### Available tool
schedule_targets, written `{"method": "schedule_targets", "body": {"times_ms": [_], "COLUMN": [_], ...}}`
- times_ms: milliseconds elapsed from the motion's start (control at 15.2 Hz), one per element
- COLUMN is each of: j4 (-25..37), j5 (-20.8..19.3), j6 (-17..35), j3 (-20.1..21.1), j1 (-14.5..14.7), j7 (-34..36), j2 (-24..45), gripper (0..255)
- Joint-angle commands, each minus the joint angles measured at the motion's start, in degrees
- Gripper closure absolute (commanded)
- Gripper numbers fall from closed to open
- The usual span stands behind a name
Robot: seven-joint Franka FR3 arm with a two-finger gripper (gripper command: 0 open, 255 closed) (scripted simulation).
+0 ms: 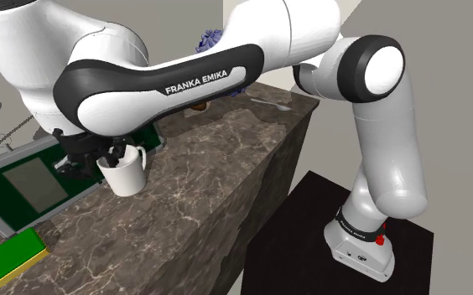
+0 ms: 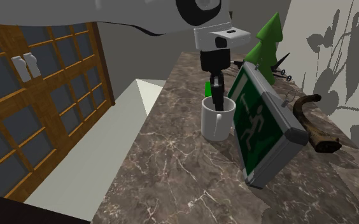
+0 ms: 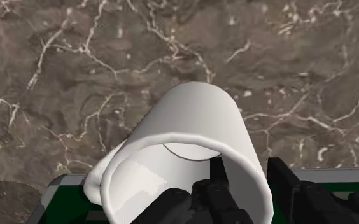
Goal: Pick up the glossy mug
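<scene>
You can read one name: FRANKA EMIKA [image 1: 197, 84]. It is in white letters on the dark band of the robot arm [image 1: 226, 50], near the upper middle of the shoulder view. In the second exterior view, right of the middle, you see a green sign [image 2: 261, 127] standing tilted on the worktop [image 2: 172, 172]. On its face is a white running man [image 2: 257, 122] with a white arrow beside him.

A dark brown marbled counter [image 1: 193, 209] carries a green exit sign [image 2: 261, 127] propped at a tilt. A white mug [image 2: 217, 119] is just beside the sign, though whether its base touches the stone cannot be told. A curved brown horn-like piece [image 2: 312, 124] lies behind the sign, and two green cone trees [image 2: 270, 38] stand near the far end.
</scene>
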Motion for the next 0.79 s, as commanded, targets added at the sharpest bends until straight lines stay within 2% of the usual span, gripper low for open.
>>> {"method": "schedule_targets", "body": {"times_ms": [0,462,726], "j4": [-0.19,0.03,3.55], "j5": [0.02,-0.05,0.03], "j6": [0.12,0.06,-3.03], "j3": [0.01,-0.02,0.03], "j1": [-0.05,0.03,0.85], "j7": [0.04,0.01,-0.82], "j2": [-0.07,0.08,0.32], "gripper": [255,255,255]}}
